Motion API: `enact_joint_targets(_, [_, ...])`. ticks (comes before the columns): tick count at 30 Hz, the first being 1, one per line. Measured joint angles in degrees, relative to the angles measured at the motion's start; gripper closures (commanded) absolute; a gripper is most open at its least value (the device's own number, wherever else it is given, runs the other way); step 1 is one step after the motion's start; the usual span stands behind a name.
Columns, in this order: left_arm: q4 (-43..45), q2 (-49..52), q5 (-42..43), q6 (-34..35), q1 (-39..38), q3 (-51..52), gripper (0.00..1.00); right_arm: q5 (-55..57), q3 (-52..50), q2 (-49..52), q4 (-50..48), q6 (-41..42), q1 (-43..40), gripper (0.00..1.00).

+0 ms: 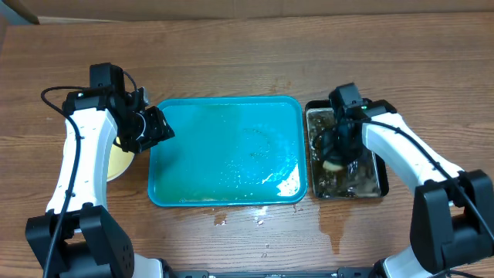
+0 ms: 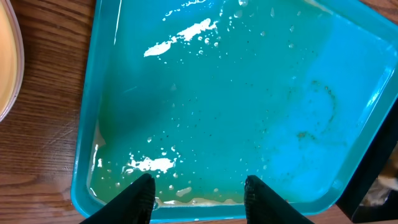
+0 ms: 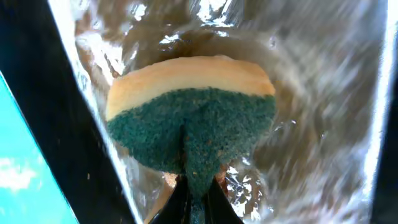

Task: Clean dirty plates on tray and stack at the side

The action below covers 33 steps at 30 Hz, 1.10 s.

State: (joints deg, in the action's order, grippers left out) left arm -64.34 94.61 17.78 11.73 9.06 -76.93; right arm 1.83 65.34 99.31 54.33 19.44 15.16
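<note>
The teal tray [image 1: 224, 147] lies mid-table, wet, with no plates on it; it fills the left wrist view [image 2: 249, 93]. A pale yellow plate [image 1: 117, 161] sits left of the tray, mostly under my left arm; its edge shows in the left wrist view [image 2: 9, 62]. I cannot tell whether other plates lie under it. My left gripper [image 2: 199, 193] is open and empty over the tray's left rim [image 1: 154, 127]. My right gripper [image 3: 198, 190] is shut on a yellow-and-green sponge [image 3: 193, 118], held in the brown water of the pan [image 1: 346, 158].
The black-rimmed pan [image 1: 380, 181] of brown water stands right of the tray. Water drops and a wet streak [image 1: 333, 224] lie on the wood table in front of the tray and pan. Murky water pools along the tray's edge [image 2: 186, 200].
</note>
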Motion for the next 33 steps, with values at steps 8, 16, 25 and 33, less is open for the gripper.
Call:
enact_joint_targets(8, [-0.04, 0.0, 0.0, -0.15, 0.0, 0.0, 0.5, 2.99, -0.15, -0.04, -3.56, -0.26, 0.0, 0.66])
enact_joint_targets(16, [-0.63, 0.0, 0.0, -0.17, 0.0, 0.0, 0.45, 3.37, -0.09, -0.04, -0.74, -0.44, 0.0, 0.63])
enact_joint_targets(25, [-0.81, 0.0, -0.04, -2.75, -0.48, 0.0, 0.4, -0.74, 4.7, -6.29, 1.92, -0.7, -0.44, 0.17])
enact_joint_targets(33, [-4.46, 0.0, -0.22, -6.14, -2.36, 0.0, 0.0, -8.39, 6.45, -10.51, 5.07, -5.35, -3.56, 0.16])
